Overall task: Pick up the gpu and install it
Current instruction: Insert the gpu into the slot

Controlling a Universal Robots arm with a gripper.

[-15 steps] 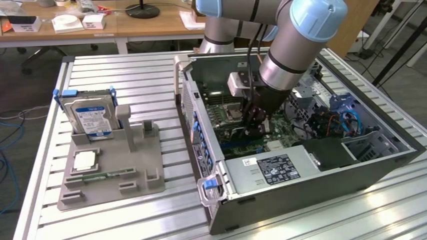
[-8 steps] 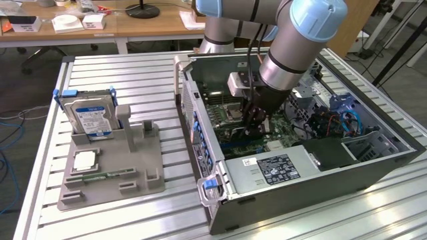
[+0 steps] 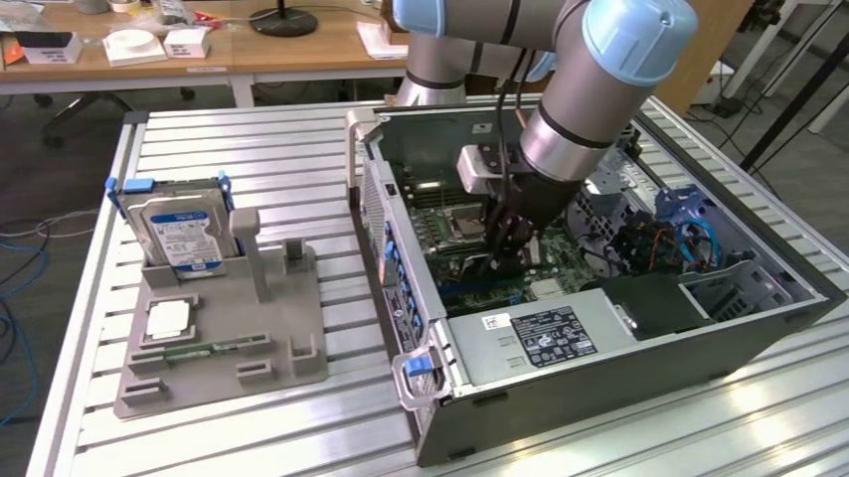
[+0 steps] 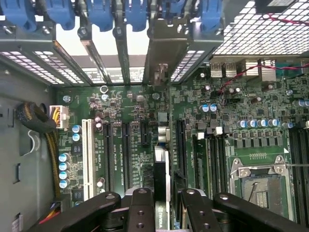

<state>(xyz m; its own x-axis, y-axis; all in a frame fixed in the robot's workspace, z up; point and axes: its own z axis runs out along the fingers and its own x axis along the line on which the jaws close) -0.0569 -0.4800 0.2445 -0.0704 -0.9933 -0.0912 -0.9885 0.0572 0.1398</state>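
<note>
The pincer (image 4: 161, 205) pinches the gpu (image 4: 161, 186) by its upper edge, holding it edge-on just above the motherboard (image 4: 130, 140) inside the open computer case (image 3: 637, 338). The card looks light, stiff and fragile, so gripping its bare edge, clear of components, seems safest.

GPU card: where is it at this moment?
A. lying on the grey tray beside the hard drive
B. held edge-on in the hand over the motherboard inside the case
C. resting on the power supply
B: the hand clamps the card edge-on above the motherboard slots, inside the case.
</note>
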